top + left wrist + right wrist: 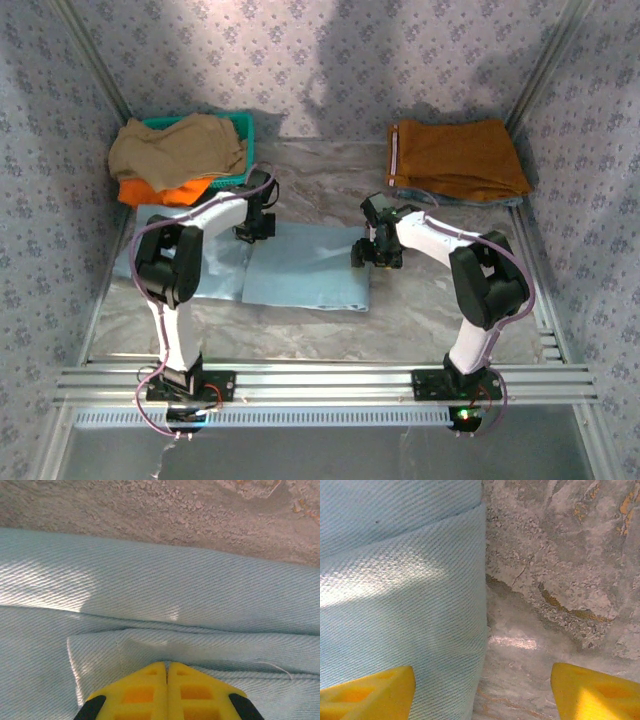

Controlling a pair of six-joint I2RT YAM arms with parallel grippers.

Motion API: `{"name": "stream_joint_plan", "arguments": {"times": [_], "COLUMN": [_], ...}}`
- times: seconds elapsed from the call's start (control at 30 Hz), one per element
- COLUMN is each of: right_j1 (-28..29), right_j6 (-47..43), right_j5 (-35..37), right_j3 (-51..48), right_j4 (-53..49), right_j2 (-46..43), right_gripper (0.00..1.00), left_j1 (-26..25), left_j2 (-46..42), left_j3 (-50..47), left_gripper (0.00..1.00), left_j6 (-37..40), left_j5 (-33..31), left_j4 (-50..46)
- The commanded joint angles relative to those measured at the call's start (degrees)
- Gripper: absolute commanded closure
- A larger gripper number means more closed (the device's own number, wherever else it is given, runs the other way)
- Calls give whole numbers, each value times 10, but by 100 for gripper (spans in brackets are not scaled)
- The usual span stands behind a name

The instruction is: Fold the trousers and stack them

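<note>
Showing an early-to-middle stage of the fold: the trousers (300,265) lie flat on the table (420,305) between the two arms, in the middle of the work area. A crease line runs across them, and layered edges show in both wrist views, so at least one fold appears to be made. The cloth forms a broad, long rectangle, its left end passing under the left arm.

The left gripper (167,672) sits low over the far edge of the trousers with its fingers pressed together. A ridge of cloth lies just ahead of the tips; whether any layer is pinched between them cannot be told.

The right gripper (482,670) straddles the right edge of the trousers with fingers spread wide, one over cloth, one over bare table, holding nothing.

A folded rust-brown pair (460,160) rests at the far right, well apart. A basket (240,125) at the far left holds a tan garment (175,148) and an orange garment (165,190).

By this evidence, further folds to a compact bundle and the stacking itself remain to be done.
</note>
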Motion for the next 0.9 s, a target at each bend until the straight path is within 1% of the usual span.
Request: {"name": "stream_joint_plan", "arguments": {"times": [0.0, 0.03, 0.07, 0.23, 0.37, 0.43, 0.57, 0.63, 0.67, 0.7, 0.73, 0.8, 0.87], "right_j1": [2, 2, 2, 4, 8, 9, 10, 9, 8, 6, 3, -4, -11], "right_j6": [9, 10, 9, 11, 13, 13, 12, 11, 10, 8, 8, 6, 8], "right_j5": [6, 5, 4, -2, -4, -4, -4, -2, -2, -6, -14, -37, -55], "right_j3": [-5, -6, -5, -3, 0, -1, -1, 0, -2, -2, -5, -12, -17], "right_j4": [-1, 0, 0, 6, 7, 7, 2, -2, -4, -5, -6, -3, -6], "right_j2": [1, 3, 5, 16, 18, 17, 12, 6, 1, -4, -12, -30, -52], "right_gripper": [26, 26, 26, 26, 27, 27, 26, 26, 25, 25, 24, 23, 23], "left_j1": [-19, -22, -23, -18, 6, 18, 26, 27, 30, 33, 37, 39, 34], "left_j2": [-54, -64, -72, -85, -59, -43, -3, 12, 16, 18, 17, 4, -29], "left_j3": [8, 14, 22, 42, 52, 50, 45, 37, 29, 25, 21, 16, 8], "left_gripper": [100, 100, 100, 100, 100, 100, 100, 91, 80, 62, 50, 36, 22], "left_j6": [3, 3, 3, 16, 20, 19, 13, 11, 11, 12, 12, 9, -1], "left_j5": [-42, -55, -64, -101, -95, -80, -63, -66, -67, -62, -55, -46, -43], "left_j4": [-21, -21, -41, -44, -43, -34, -35, -30, -28, -10, -5, -3, -6]}}
